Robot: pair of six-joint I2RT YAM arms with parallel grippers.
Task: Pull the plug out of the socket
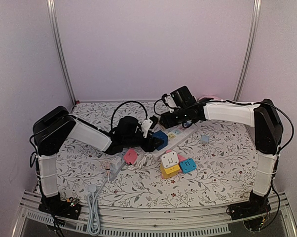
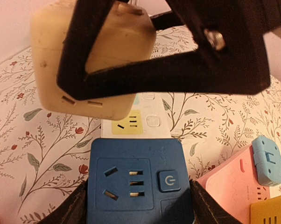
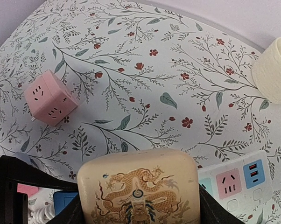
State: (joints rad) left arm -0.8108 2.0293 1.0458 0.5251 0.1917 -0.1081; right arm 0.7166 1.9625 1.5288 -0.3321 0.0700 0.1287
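My left gripper point(image 2: 138, 201) is shut on a blue socket cube point(image 2: 136, 179), one finger on each side, and holds it up over the floral table; its slots are empty. The cube point(image 1: 161, 139) is at the end of a white power strip point(image 1: 182, 132). My right gripper point(image 3: 140, 212) is shut on a cream plug block with a dragon print point(image 3: 140, 191). In the left wrist view this block point(image 2: 91, 60) hangs above and clear of the blue cube, held between the right gripper's black fingers point(image 2: 178, 70). In the top view the right gripper point(image 1: 156, 122) is just behind the left gripper point(image 1: 149, 142).
A pink cube point(image 1: 130, 156), a yellow-and-white cube point(image 1: 169, 163), a blue cube point(image 1: 187, 165) and a small light-blue piece point(image 1: 204, 139) lie round the strip. A white cord with a plug point(image 1: 92, 207) runs to the near edge. Another pink cube point(image 3: 49, 98) lies farther back.
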